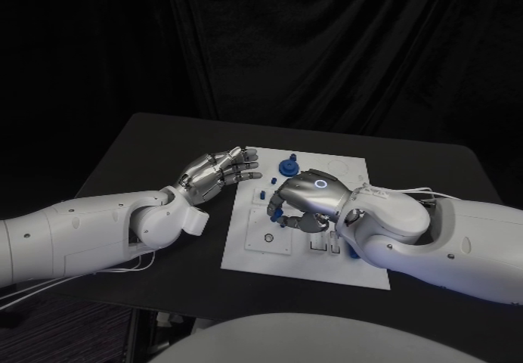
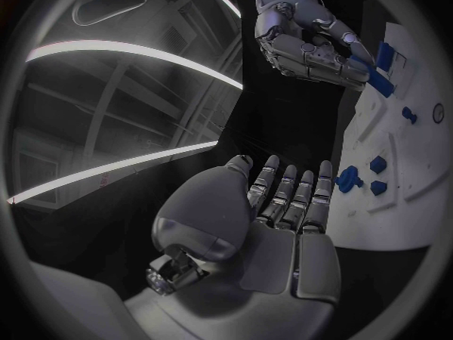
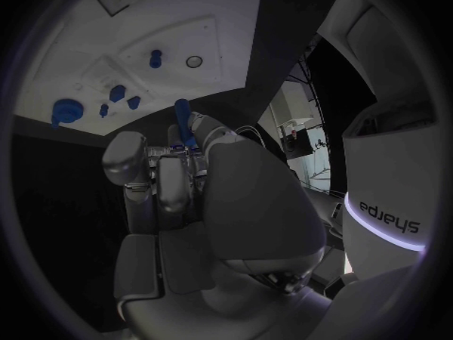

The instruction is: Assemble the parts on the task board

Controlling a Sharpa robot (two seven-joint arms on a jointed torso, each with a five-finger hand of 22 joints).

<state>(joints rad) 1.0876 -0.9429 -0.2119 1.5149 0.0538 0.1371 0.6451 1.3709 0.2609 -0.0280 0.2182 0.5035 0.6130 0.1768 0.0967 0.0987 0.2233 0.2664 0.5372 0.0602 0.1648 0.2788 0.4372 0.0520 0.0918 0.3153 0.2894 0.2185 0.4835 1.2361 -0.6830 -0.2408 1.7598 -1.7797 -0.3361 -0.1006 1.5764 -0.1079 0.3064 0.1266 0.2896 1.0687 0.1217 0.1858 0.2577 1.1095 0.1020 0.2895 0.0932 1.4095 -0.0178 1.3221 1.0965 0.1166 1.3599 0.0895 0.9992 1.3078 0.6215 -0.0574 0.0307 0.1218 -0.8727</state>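
Black table (image 1: pixel 131 151), task board (image 1: pixel 327 261), right hand (image 1: pixel 308 198) gripping blue part (image 3: pixel 183 122) above it

The left hand (image 1: pixel 221 173) hovers open, fingers stretched out side by side, holding nothing — the right hand (image 1: pixel 307 198) beside it is curled in, fingers (image 3: pixel 180 175) pinching a small blue part (image 3: pixel 185 125).

White task board (image 1: pixel 246 249) on a black table (image 1: pixel 142 151); parts (image 1: pixel 288 165) blue, silver hands apparently plain.
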